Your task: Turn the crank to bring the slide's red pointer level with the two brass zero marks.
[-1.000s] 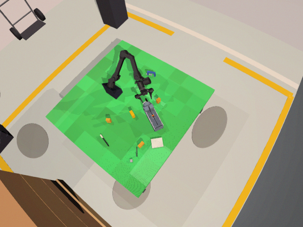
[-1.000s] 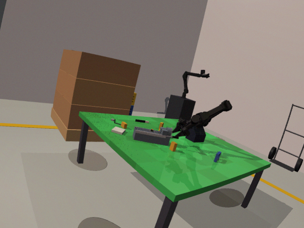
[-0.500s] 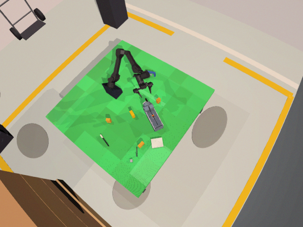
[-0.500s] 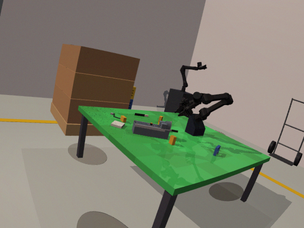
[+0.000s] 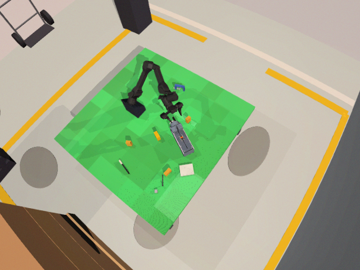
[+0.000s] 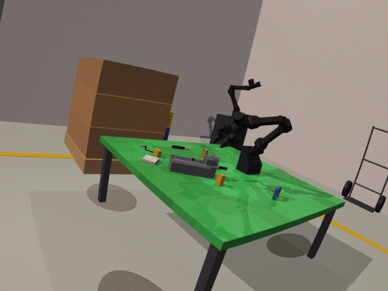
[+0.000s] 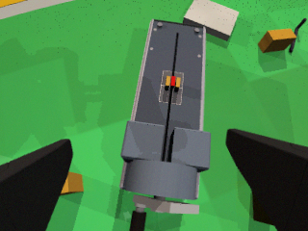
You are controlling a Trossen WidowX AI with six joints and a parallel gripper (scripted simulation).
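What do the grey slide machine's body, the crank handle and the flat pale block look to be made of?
The grey slide machine: probably painted metal, satin, judging by even grey faces and small screw-like dots. The black cylindrical crank handle: matte plastic or rubber, dark without highlights. The flat off-white block: matte, plain-faced; could be plastic, card or painted wood.
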